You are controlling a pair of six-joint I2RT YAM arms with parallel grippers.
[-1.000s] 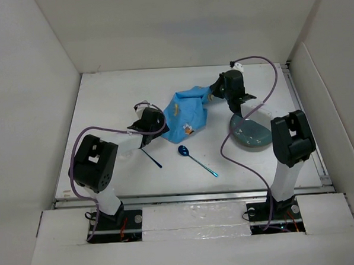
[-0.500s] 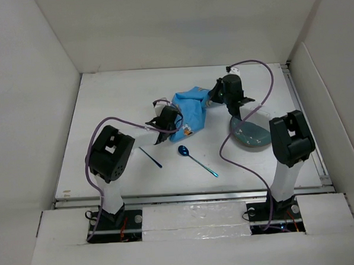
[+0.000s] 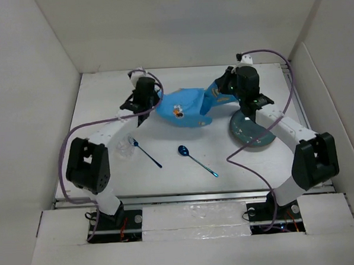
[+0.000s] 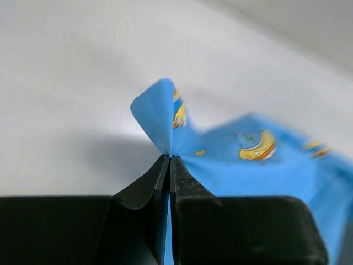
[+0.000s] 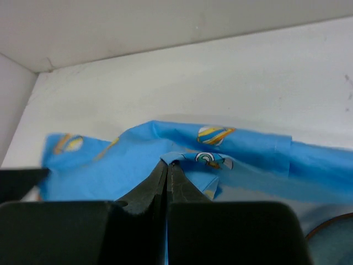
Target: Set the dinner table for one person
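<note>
The left pincer (image 4: 170, 160) and right pincer (image 5: 167, 164) are each clamped on the blue patterned cloth placemat (image 3: 184, 107), stretched over the far middle of the large flat white surface (image 3: 103, 89). Spreading is in hand; next, it probably needs laying flat.

Plain white walls (image 3: 177, 25) on three sides

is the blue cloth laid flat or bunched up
Bunched: the cloth is pinched by the left gripper and right gripper, sagging in folds between them.

One blue placemat (image 3: 184, 107), one teal plate (image 3: 252, 132), one blue spoon (image 3: 196, 159) and one thin dark-blue utensil (image 3: 150, 156).
</note>
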